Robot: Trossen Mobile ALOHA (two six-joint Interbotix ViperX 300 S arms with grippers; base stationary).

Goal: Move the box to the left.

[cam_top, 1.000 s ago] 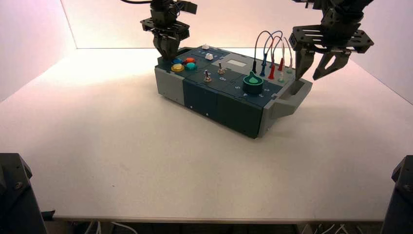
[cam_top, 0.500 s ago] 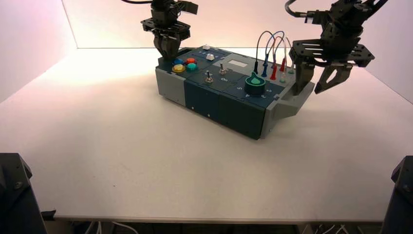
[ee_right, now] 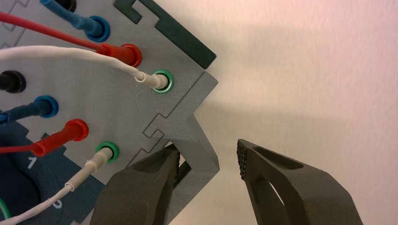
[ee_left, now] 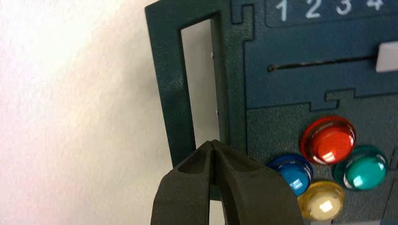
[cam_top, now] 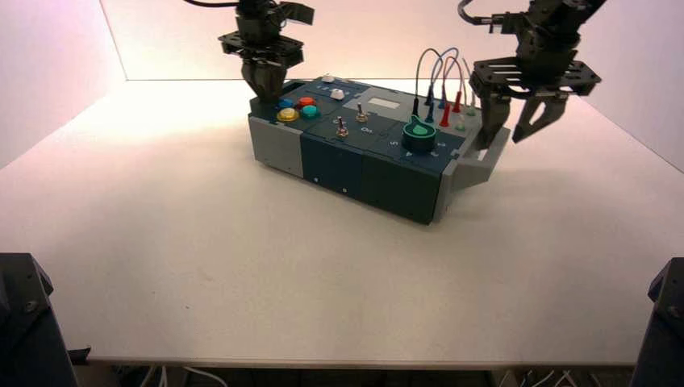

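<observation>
Four push buttons (ee_left: 332,140) — left wrist and high

The long blue-and-grey panel box (cam_top: 367,177) sits angled on the table (cam_top: 242,266), its dark-handled end toward ten o'clock, its grey-handled end toward four. Coloured buttons, toggles, a green knob and looping wires top it; the far side is apparently level.

Matte black arms (cam_top: 548,40) carry thin black cables (cam_top: 476,18).

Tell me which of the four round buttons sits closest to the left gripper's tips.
The blue button: it lies right beside the left gripper, at the box's left-end handle, while the red, yellow and green ones sit farther off.
</observation>
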